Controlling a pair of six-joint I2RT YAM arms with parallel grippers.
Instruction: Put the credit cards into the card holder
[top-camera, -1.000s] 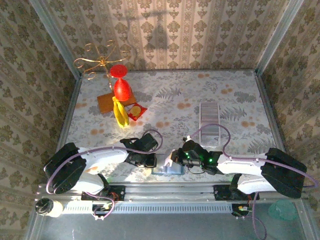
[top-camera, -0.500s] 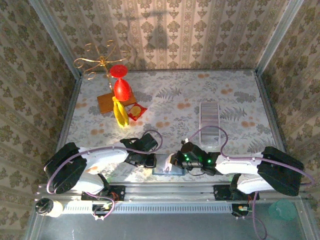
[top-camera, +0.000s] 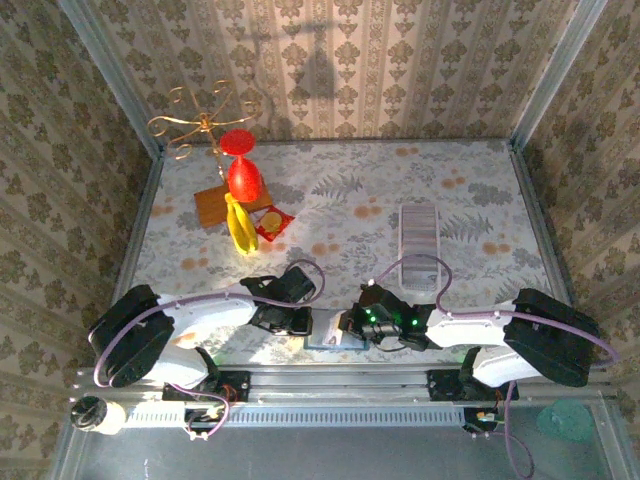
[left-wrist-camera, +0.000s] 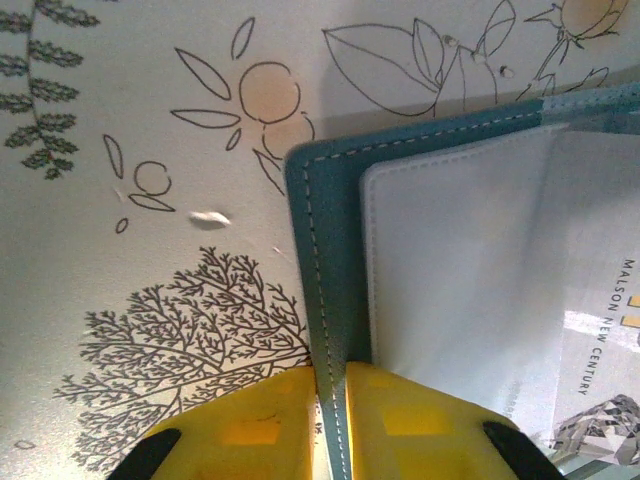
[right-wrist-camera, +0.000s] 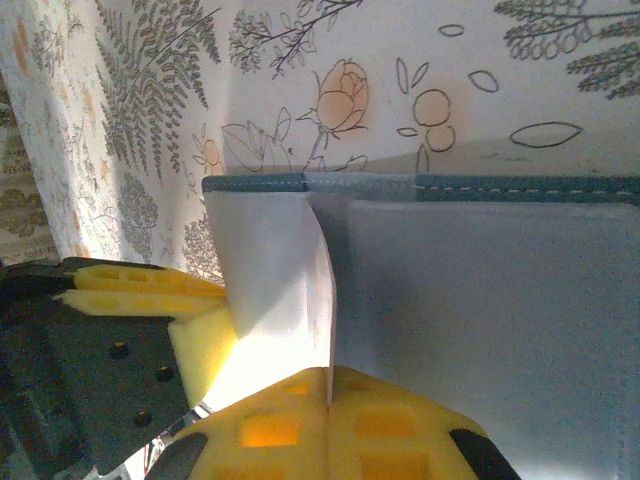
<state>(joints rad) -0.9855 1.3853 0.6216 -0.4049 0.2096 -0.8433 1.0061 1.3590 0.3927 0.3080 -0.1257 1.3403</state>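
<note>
- A table (top-camera: 470, 170) under a pale floral cloth is standing inside a booth, with patterned wallpaper walls (top-camera: 400, 60) closing in its far side and both flanks.
- At the far left, a gold wire stand (top-camera: 200, 122), a red goblet (top-camera: 240, 165), a wooden board (top-camera: 215, 205), a yellow item (top-camera: 240, 228) and a red packet (top-camera: 273, 222) are crowding together.
- Right of the middle, a clear tray (top-camera: 419, 232) is lying flat; its contents are too small to tell.
- The holder (top-camera: 328, 340) is lying open at the table's near edge, just beside the metal rail (top-camera: 330, 375) and between the two grippers.
- In the left wrist view, a printed card (left-wrist-camera: 600, 330) is showing at the right of the holder's white pocket; whether it is tucked in is unclear.
- The left gripper (left-wrist-camera: 333, 400) is pinching the holder's (left-wrist-camera: 325, 250) teal stitched edge between its yellow fingers (left-wrist-camera: 250, 425), almost pressed together.
- The right gripper (right-wrist-camera: 328, 400) is pressing its fingers (right-wrist-camera: 400, 425) tight on a thin white inner leaf of the holder (right-wrist-camera: 480, 330), which is curling up from the pocket.
- A wide stretch of cloth is lying open between the left clutter and the tray; near the rail the arms are sitting close together.
</note>
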